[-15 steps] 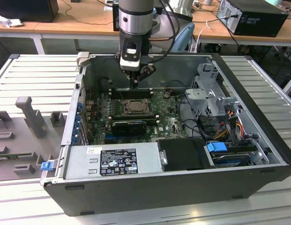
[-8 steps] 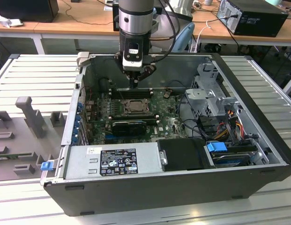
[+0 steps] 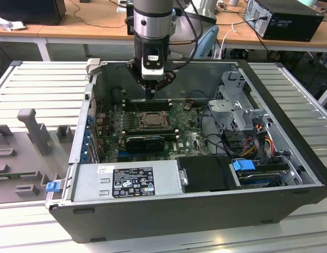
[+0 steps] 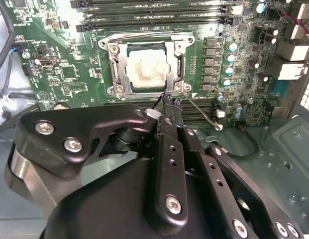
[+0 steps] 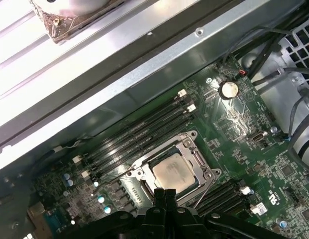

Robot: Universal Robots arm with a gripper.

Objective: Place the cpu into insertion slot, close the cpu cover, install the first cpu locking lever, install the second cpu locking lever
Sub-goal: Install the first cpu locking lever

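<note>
My gripper (image 4: 169, 102) pinched together, tips poised at the edge of the insertion slot (image 4: 180, 62), cpu (image 4: 147, 69) lying flat just beyond, cpu cover (image 4: 119, 64) down around it, locking lever (image 4: 201, 114) beside my tips.

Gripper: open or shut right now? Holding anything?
Gripper: shut, nothing visibly held; its tips sit by the edge of the cpu cover.
</note>
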